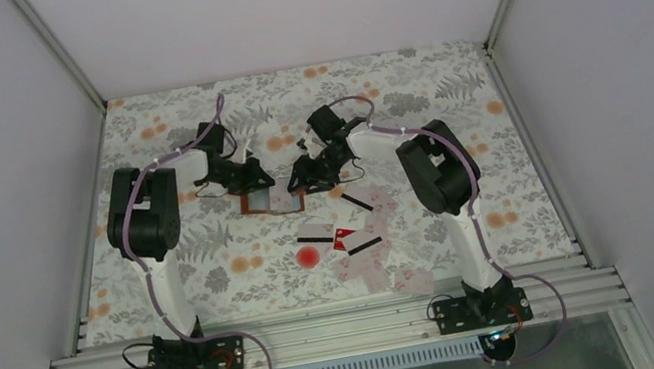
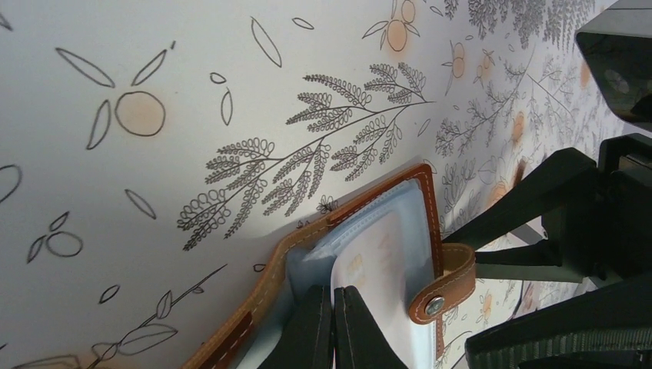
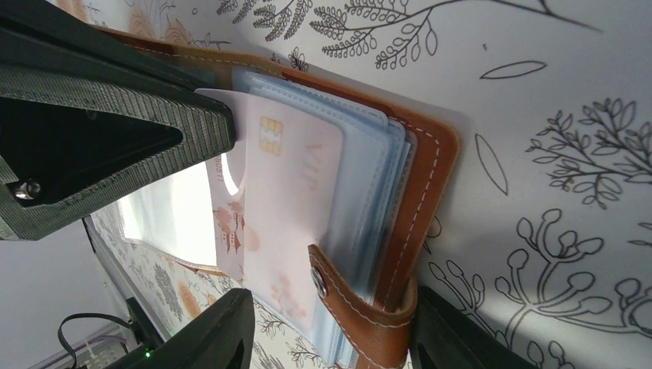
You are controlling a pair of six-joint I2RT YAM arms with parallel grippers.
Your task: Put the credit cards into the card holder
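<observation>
The brown leather card holder [image 1: 257, 204] lies open on the flowered tabletop between both grippers. My left gripper [image 2: 333, 298] [image 1: 246, 180] is shut on the edge of the pale pink card at the card holder's pocket. A pale pink card [image 3: 296, 177] with a gold chip sits partly inside a pocket of the card holder [image 3: 430, 177]. My right gripper [image 3: 330, 311] [image 1: 310, 180] stands open astride the holder's pockets and cards, with one finger against the brown cover and the other at the pink card's edge. More credit cards [image 1: 314, 232] lie loose nearer the arms, among them a red one [image 1: 345, 237].
A round red spot [image 1: 308, 257] marks the cloth beside the loose cards. Further pale cards [image 1: 411, 281] lie near the front edge by the right arm's base. Grey walls close in the table's left, right and far sides.
</observation>
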